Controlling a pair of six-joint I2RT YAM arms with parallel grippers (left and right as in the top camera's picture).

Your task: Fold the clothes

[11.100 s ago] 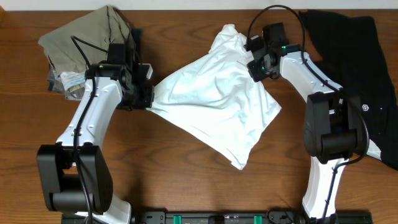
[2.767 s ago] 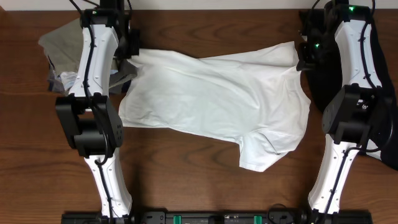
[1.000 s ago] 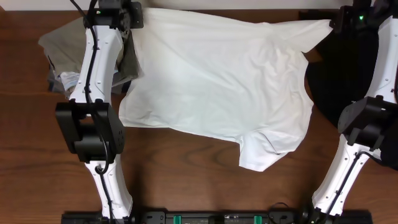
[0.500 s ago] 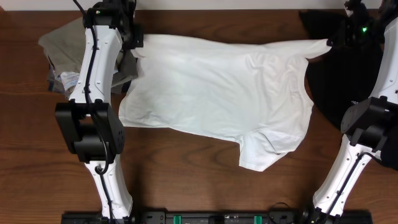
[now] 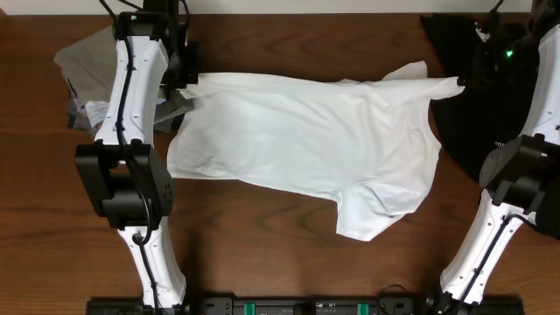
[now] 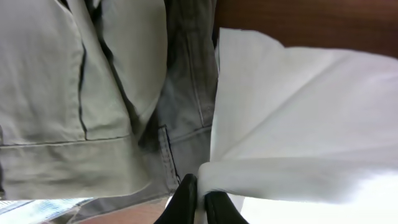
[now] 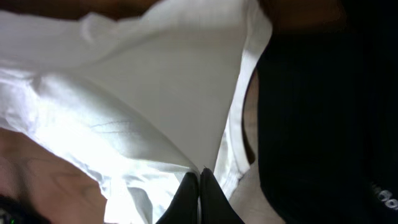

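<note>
From overhead, we see the white T-shirt (image 5: 306,140) spread across the middle of the table (image 5: 262,262), with its far edge stretched between our two arms. The left gripper (image 5: 185,79) pinches the far left corner, just beside a khaki garment pile (image 5: 83,61). The right gripper (image 5: 461,83) pinches the far right corner, at the edge of the black garment (image 5: 477,131). A few creases run across the shirt. We judge this to be the flattening step, laying the shirt out before any fold is made.

In the left wrist view, our jaws are closed on a bunched tuck of white cloth, with the khaki fabric lying just to its left.

In the right wrist view, our jaws are pressed together on the shirt's edge, and the black garment fills the right side.

The next move calls for lowering both corners onto bare wood with the cloth taut and clear of both neighbouring garments. We would then let go and take a new grip for the first fold.
</note>
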